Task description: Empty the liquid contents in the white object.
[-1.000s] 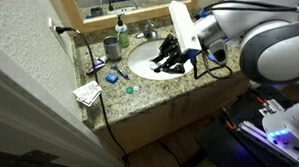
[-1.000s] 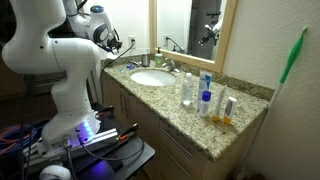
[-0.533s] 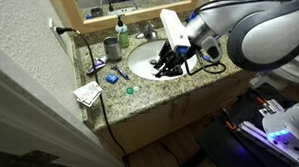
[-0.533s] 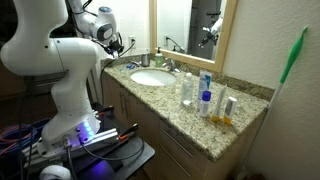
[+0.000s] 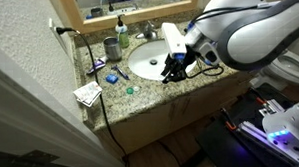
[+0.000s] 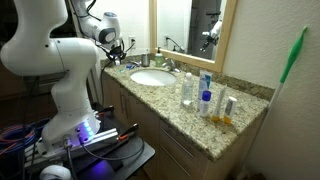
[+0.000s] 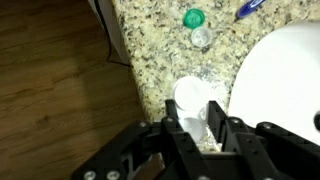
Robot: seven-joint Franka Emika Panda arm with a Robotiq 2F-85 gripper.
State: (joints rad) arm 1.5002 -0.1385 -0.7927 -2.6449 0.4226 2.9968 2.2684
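Note:
The white object [image 7: 190,95] is a tiny round white container that sits between my gripper's fingers [image 7: 197,122] in the wrist view. The fingers are closed on its sides. It hangs well above the speckled granite counter [image 7: 150,50], beside the rim of the white sink basin [image 7: 285,70]. In an exterior view my gripper [image 5: 174,68] is at the front rim of the sink [image 5: 147,62], near the counter's front edge. The container itself is too small to make out there. In the other exterior view the gripper [image 6: 126,48] is partly hidden by the arm.
A small green round piece [image 7: 194,18] and a clear cap [image 7: 202,38] lie on the counter beyond the gripper. A grey cup [image 5: 110,45], the faucet [image 5: 148,32], a blue toothbrush [image 5: 97,65] and folded paper [image 5: 88,93] stand around the sink. Several bottles [image 6: 205,95] stand further along the counter.
My gripper has moved from over the sink bowl toward the front edge of the counter and come lower, still closed on the white object.

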